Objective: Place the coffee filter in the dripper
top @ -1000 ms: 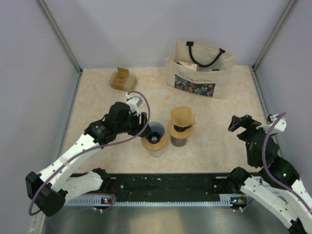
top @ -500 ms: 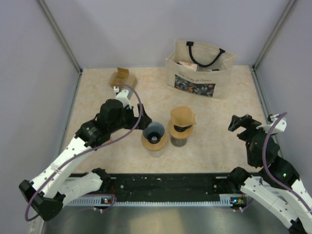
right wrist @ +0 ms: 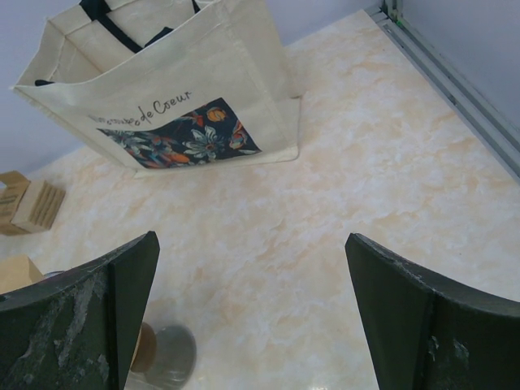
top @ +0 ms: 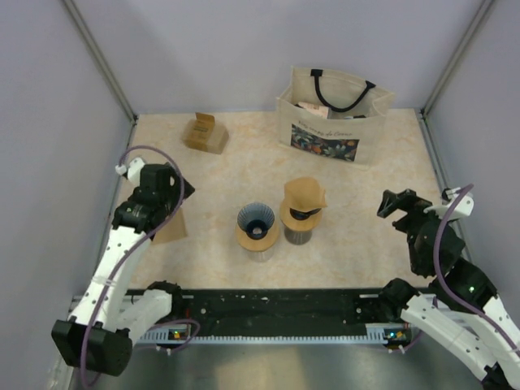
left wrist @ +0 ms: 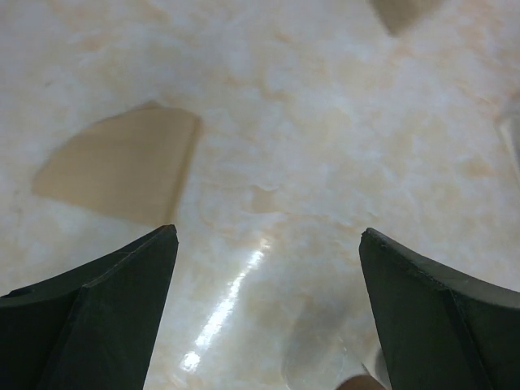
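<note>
The dripper [top: 257, 222], a dark fluted cone on a wooden collar over a glass, stands at the table's middle and holds no filter. A flat brown coffee filter [top: 170, 227] lies on the table at the left; it also shows in the left wrist view [left wrist: 122, 166]. My left gripper [top: 157, 203] hovers over the filter, open and empty [left wrist: 266, 236], with the filter ahead and left of its fingertips. My right gripper [top: 397, 203] is open and empty at the right [right wrist: 250, 240], well away from both.
A second holder topped with brown filters [top: 303, 197] stands just right of the dripper. A printed tote bag [top: 331, 114] stands at the back, also in the right wrist view [right wrist: 162, 89]. A small cardboard box [top: 204, 132] sits at the back left. Walls enclose the table.
My left arm has swung away from the dripper to the left and now hangs over the flat filter. The right arm has barely moved.
</note>
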Tool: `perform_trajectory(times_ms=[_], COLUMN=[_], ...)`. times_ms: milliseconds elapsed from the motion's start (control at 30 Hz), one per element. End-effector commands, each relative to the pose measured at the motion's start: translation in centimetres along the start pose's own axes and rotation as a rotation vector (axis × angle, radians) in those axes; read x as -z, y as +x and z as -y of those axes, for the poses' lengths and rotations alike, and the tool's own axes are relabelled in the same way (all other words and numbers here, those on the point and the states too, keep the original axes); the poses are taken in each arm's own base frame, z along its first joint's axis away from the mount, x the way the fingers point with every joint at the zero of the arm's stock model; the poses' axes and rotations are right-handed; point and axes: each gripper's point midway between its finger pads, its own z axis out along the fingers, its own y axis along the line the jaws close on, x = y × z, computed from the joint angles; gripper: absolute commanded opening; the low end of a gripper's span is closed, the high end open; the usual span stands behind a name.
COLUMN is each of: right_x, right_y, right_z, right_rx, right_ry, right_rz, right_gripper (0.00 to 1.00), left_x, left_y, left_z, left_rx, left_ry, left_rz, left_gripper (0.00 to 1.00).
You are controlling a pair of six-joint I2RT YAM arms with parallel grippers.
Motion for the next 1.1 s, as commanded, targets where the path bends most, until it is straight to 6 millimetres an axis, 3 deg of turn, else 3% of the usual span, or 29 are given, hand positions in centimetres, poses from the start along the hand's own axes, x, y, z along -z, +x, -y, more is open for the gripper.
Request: perform_trajectory(times_ms=[0,133,200,400,600,733,1067], right_x=[-0.3,-0.2,-0.2,-0.1,-0.1,0.0,0.2], right_y=[0.5,0.4,0.5,0.4,0.3,0.2,-0.3], right_z=[-1.0,-1.1,-1.1,-0.9,-0.7,-0.5,0.0], right_rx=[0.009,0.008,0.008,0.004,0.0,-0.004,-0.024], right_ry=[-0.037,-0.048,-0.054,-0.046,-0.04,-0.033,-0.022], right_rz=[-0.012,-0.011,-0.013,-0.006,0.002,0.009,0.031], right_gripper=[0.99,0.99,0.99,0.99,0.99,0.99,0.99], left_x=[-2.4,-4.4,-5.0,-6.6,-8.5,-8.7,-9.7], left_y=[2.4,5.6,6.1,8.0,9.0,9.2,9.1], left_z=[-7.1,-10.7,-12.6,-15.2,-15.7,-16.4,-17.1], left_rx=[0.205,0.352,0.424,0.498,0.561,0.572,0.511], left_ry=[-0.233,-0.301,-0.349,-0.443,-0.448,-0.506,-0.584], left_rz=[-0.043,-0.056,-0.03,-0.022,-0.01,-0.014,-0.038], left_gripper=[0.99,0.99,0.99,0.94,0.84,0.76,0.73])
